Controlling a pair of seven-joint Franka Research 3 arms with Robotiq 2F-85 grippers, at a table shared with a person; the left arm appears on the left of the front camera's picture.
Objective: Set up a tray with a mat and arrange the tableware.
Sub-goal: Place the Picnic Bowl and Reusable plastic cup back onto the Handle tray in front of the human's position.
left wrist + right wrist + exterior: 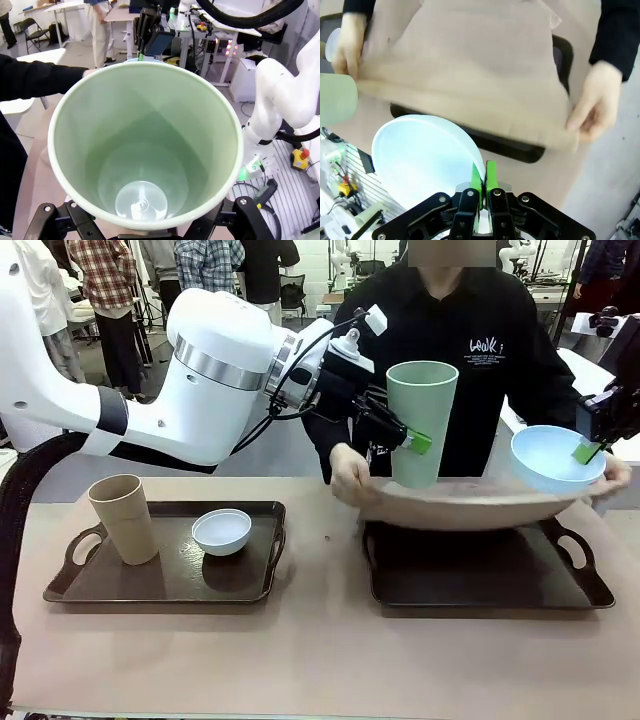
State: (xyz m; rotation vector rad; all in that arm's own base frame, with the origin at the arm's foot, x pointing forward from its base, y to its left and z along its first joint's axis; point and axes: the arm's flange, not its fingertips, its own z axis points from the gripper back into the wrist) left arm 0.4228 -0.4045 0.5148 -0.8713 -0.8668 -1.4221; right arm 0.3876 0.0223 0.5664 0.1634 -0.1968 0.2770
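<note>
My left gripper [415,443] is shut on the pale green cup [421,420], holding it upright in the air above the table's far side; the left wrist view looks straight down into the cup [145,145]. My right gripper [590,450] is shut on the rim of the light blue bowl [553,458], and its green pads [490,176] pinch the bowl's edge [420,155]. The person holds a tan mat [470,502] with both hands just above the dark right tray [490,580]. The tan cup [125,518] and white bowl [222,531] stand on the left tray [165,575].
The person's hands [597,102] grip the mat [470,65] at both ends over the right tray [520,145], on either side of my two grippers. The brown table top [320,650] runs bare along the near edge.
</note>
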